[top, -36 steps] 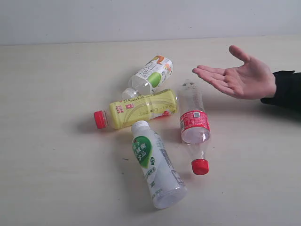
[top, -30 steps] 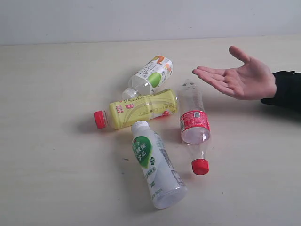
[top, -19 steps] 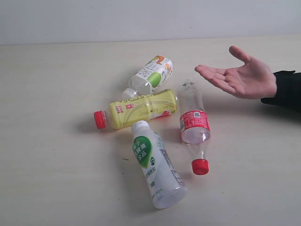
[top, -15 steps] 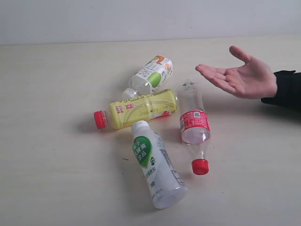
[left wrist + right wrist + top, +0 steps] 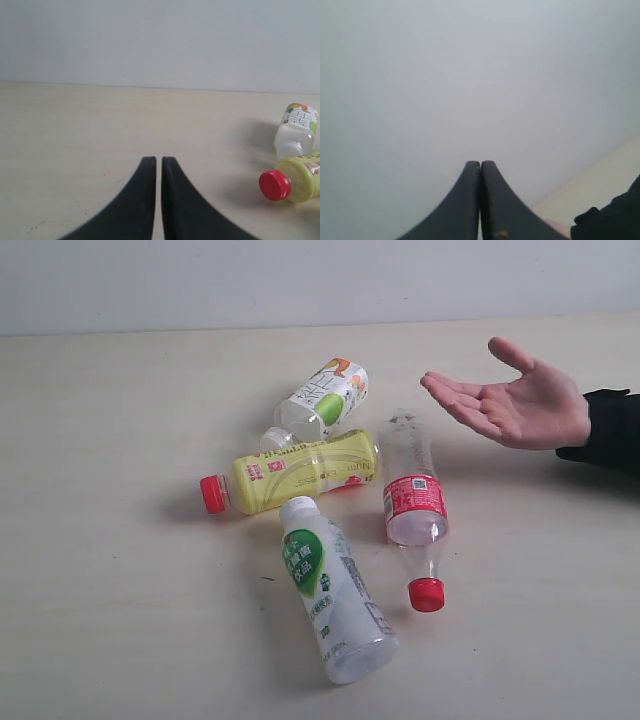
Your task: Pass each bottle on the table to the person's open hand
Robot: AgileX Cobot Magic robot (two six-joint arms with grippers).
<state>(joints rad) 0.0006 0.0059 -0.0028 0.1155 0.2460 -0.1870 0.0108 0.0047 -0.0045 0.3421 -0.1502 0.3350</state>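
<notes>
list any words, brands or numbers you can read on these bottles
Nothing can be read for certain.
yellow-labelled bottle: red logo patch and lettering, too blurred
red-labelled bottle: white code patch, too small
near white-capped bottle: white characters on green, blurred
far white-capped bottle: dark characters on white, blurred

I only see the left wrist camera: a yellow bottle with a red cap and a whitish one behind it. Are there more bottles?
Observer: Yes. A red-labelled bottle lies on its side, its bottom end near the yellow bottle.
Operator: Any others?
Observer: A white-capped bottle with a green label lies nearest the exterior camera, its cap beside the yellow bottle.
Operator: Who gets them?
Observer: The person's open hand is held palm up on the right of the exterior view, holding nothing.
</notes>
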